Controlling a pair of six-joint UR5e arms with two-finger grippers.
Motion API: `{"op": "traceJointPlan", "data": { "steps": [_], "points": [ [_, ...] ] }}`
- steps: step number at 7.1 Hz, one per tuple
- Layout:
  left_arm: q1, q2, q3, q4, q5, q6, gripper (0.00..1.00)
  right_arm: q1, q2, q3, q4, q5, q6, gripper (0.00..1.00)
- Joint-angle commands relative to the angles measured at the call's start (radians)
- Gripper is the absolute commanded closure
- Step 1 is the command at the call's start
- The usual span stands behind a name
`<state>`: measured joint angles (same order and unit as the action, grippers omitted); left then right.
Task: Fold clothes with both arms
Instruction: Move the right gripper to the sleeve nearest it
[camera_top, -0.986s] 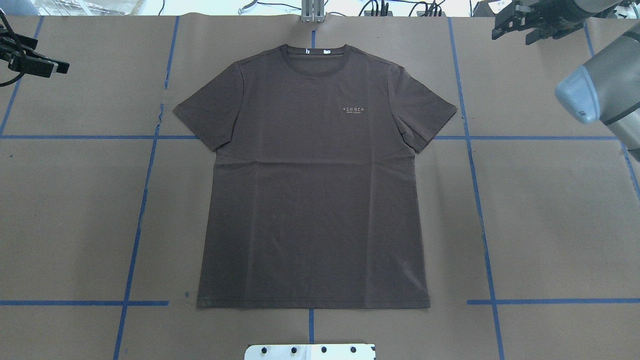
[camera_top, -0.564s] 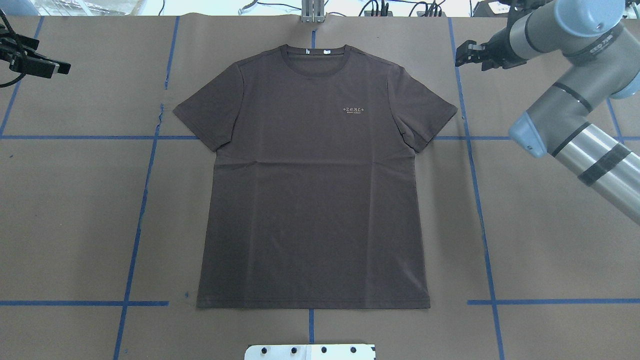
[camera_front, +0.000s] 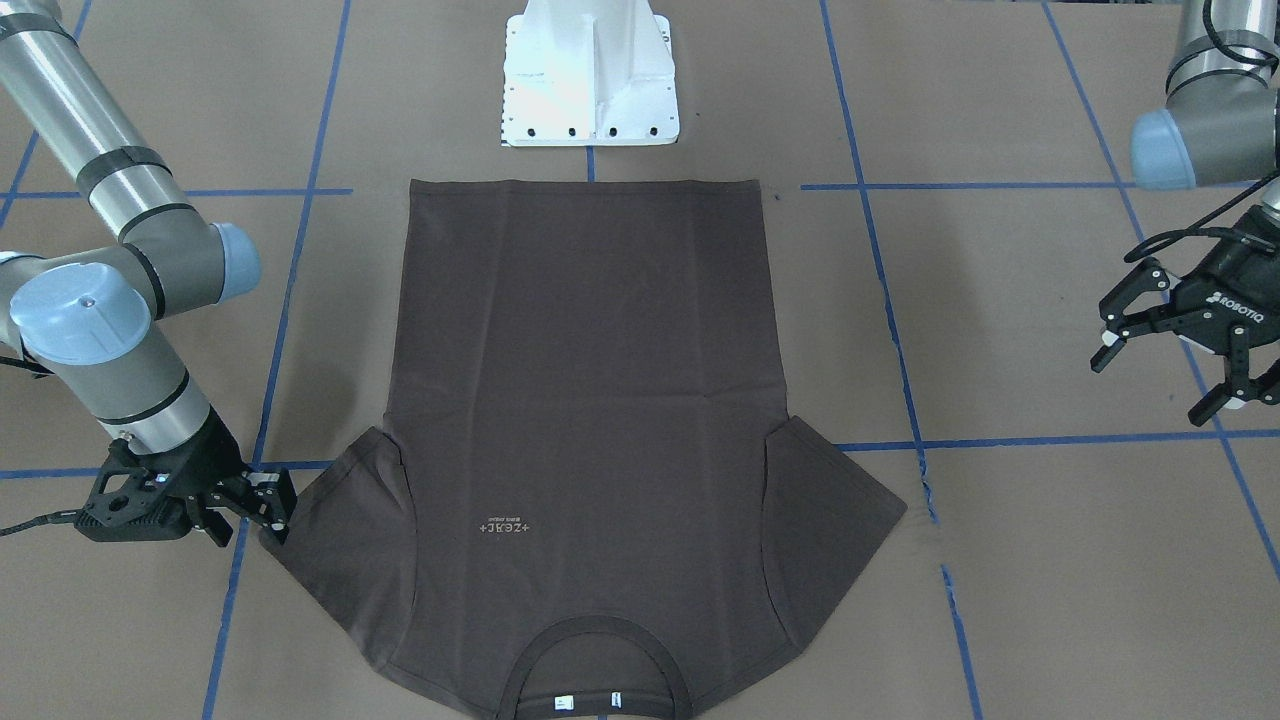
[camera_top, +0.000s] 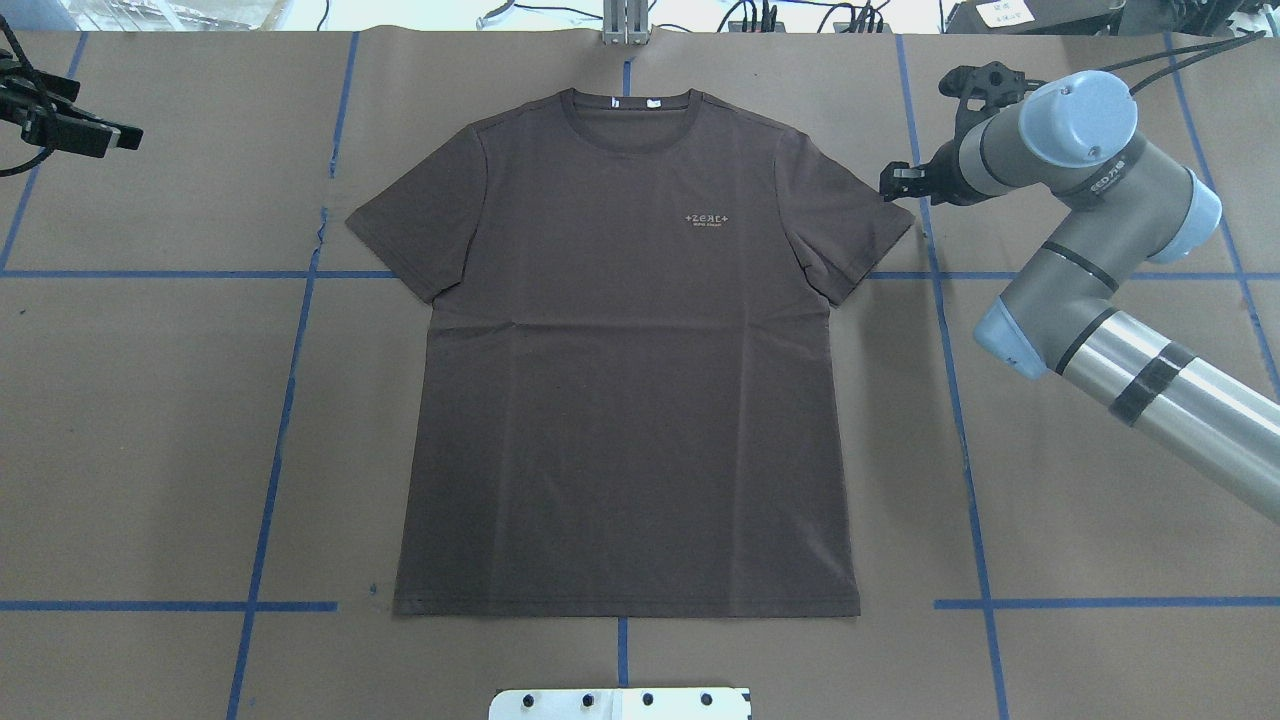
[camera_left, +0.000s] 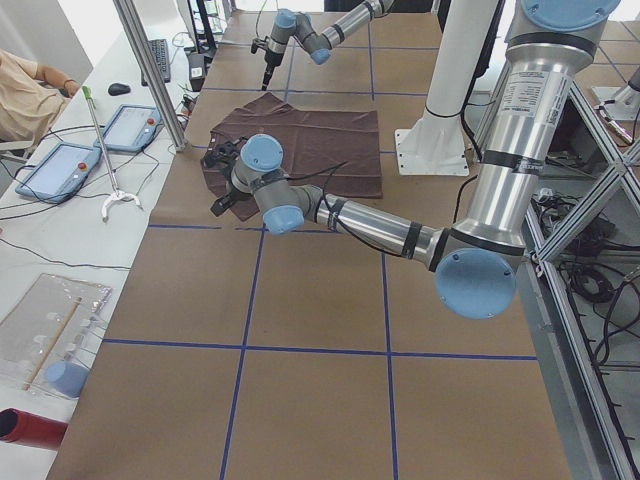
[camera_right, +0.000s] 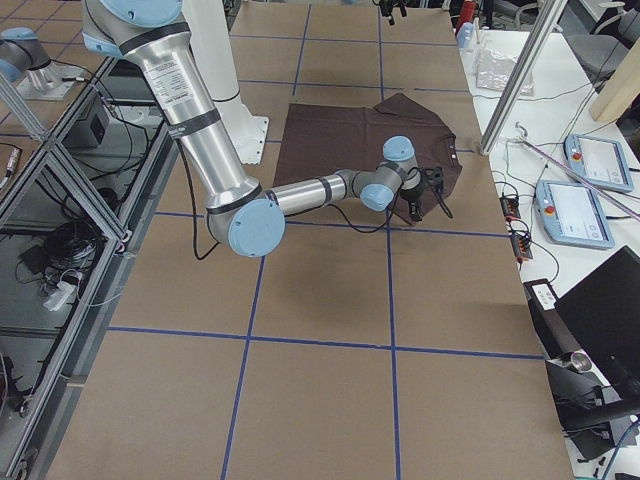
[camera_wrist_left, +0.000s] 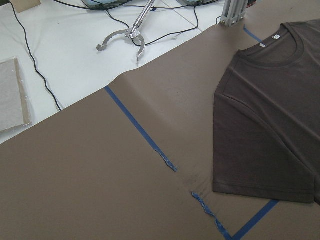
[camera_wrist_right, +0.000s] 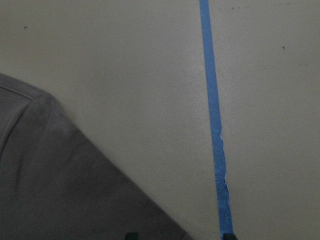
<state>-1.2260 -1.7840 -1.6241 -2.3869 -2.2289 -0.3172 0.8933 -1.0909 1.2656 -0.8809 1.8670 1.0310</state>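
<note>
The dark brown T-shirt (camera_top: 620, 380) lies flat and face up on the brown paper, with its collar at the far edge and both sleeves spread. My right gripper (camera_top: 893, 184) is low at the tip of the shirt's right sleeve (camera_top: 850, 230). In the front view the right gripper (camera_front: 272, 508) sits just beside the sleeve's edge. The right wrist view shows the sleeve corner (camera_wrist_right: 60, 190) and two fingertips set apart, so the gripper is open and empty. My left gripper (camera_front: 1160, 378) is open and empty. It hangs well off the shirt at the far left (camera_top: 100, 130).
The white pedestal base (camera_front: 590, 75) stands just beyond the shirt's hem. Blue tape lines (camera_top: 950, 400) cross the paper. My right arm's elbow (camera_top: 1080, 300) hangs over the table right of the shirt. A grabber tool (camera_wrist_left: 125, 37) lies on the white bench past the table's far edge.
My right arm has swung in from the far right corner and brought its gripper down to the tip of the shirt's right sleeve. The left arm and the shirt have not moved.
</note>
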Motion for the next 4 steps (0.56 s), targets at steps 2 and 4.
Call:
{"op": "traceJointPlan", "data": {
  "steps": [2,4],
  "points": [
    [0.0,0.0,0.006,0.0,0.0,0.001,0.0,-0.033,-0.001,-0.018,0.0,-0.034,0.0,0.38],
    [0.002,0.0,0.006,0.0,0.0,0.001,0.0,-0.033,0.0,-0.023,0.0,-0.035,0.0,0.43]
  ]
}}
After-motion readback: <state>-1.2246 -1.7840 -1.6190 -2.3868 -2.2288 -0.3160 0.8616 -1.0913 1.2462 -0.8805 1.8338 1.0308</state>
